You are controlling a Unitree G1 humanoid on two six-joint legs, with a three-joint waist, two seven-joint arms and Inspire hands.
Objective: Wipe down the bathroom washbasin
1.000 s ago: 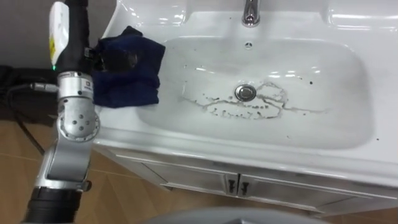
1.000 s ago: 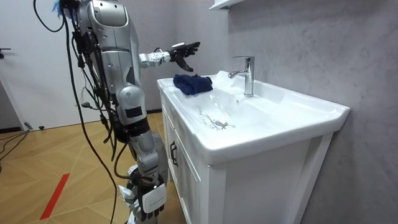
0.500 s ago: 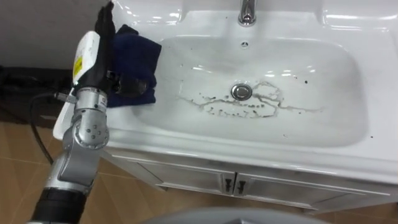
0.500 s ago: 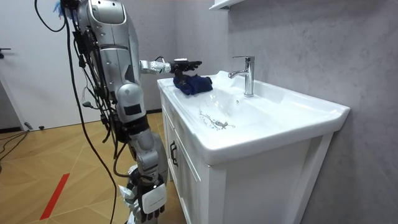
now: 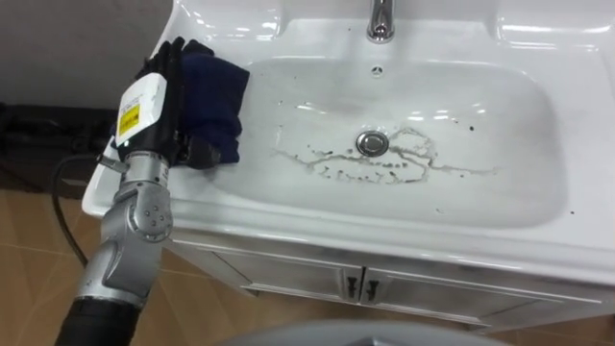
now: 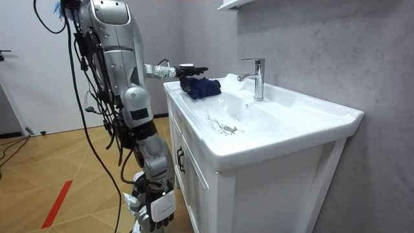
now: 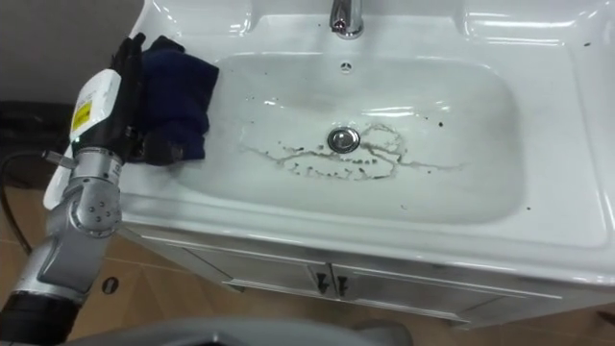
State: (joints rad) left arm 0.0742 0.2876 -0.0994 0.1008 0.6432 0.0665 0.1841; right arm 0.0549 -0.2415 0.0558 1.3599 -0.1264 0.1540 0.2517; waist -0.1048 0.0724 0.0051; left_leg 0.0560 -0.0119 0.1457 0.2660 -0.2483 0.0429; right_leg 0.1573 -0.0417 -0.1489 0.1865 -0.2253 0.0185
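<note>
Where the glossy white basin (image 5: pixel 500 163) curves up to its left rim, the left robot hand (image 5: pixel 159 96) lies on a crumpled dark blue cloth (image 5: pixel 216 86). Its fingers are stretched long and fairly straight over the soft folds, and the thumb rests against the cloth's near edge, so the hand is wide rather than clenched. To the right of this hand, low in the rounded rectangular bowl, a round metal drain (image 5: pixel 372 144) sits among thin, dark, wiggly streaks of grime (image 5: pixel 423 165). Beyond the hand and to its right, a chrome faucet (image 5: pixel 381 19) rises from the smooth white bench (image 5: pixel 557 29). The right robot hand (image 6: pixel 155 208) hangs low at the robot's side above the wooden floor (image 6: pixel 58 162); it is open.
</note>
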